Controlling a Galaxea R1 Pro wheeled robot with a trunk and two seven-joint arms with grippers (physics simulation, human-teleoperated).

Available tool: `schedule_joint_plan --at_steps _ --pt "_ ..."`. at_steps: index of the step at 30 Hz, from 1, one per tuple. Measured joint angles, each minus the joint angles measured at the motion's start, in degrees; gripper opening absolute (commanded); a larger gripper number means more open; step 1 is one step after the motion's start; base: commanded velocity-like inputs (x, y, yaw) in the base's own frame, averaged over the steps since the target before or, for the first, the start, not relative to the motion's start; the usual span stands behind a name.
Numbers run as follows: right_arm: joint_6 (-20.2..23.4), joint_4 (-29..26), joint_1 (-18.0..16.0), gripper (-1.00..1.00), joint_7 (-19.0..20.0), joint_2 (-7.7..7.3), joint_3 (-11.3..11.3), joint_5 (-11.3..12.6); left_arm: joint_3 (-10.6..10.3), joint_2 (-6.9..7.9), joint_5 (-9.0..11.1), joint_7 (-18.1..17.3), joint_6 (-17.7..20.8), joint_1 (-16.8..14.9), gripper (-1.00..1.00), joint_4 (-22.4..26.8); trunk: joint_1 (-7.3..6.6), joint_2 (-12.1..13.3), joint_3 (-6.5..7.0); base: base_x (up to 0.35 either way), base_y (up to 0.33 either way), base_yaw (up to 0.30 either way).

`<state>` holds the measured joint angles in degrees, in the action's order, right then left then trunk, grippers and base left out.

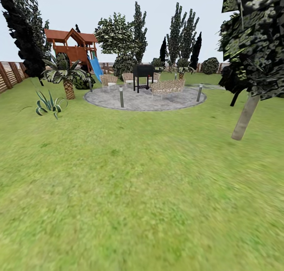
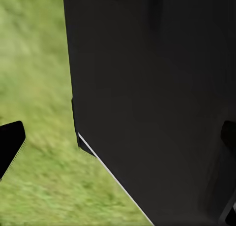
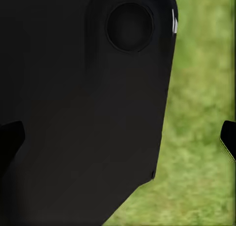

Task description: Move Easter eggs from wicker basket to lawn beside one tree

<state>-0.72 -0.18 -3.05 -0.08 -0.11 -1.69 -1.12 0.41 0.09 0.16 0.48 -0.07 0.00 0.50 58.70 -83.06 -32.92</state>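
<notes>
Short green lawn spreads across the garden in the head view. A tree with a leaning pale trunk and dark foliage flecked pale green stands at the right. The Easter eggs and the wicker basket are out of view. In the left wrist view my left gripper is open, its dark fingertips wide apart, with a black part of the robot and grass behind them. The right wrist view shows my right gripper open the same way, one fingertip over grass. Neither holds anything.
A round grey paved patch lies ahead with a black grill, wicker chairs and short posts. A wooden playhouse, a small palm, a spiky plant and a slat fence stand at the left.
</notes>
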Motion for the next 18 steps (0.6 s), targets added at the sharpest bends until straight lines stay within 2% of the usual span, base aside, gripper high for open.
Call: schedule_joint_plan --at_steps 18 --pt "0.0 0.0 0.0 1.0 0.0 0.01 0.0 0.0 0.0 0.0 0.0 0.0 0.0 0.0 1.0 0.0 0.0 0.0 0.0 0.325 0.0 0.0"
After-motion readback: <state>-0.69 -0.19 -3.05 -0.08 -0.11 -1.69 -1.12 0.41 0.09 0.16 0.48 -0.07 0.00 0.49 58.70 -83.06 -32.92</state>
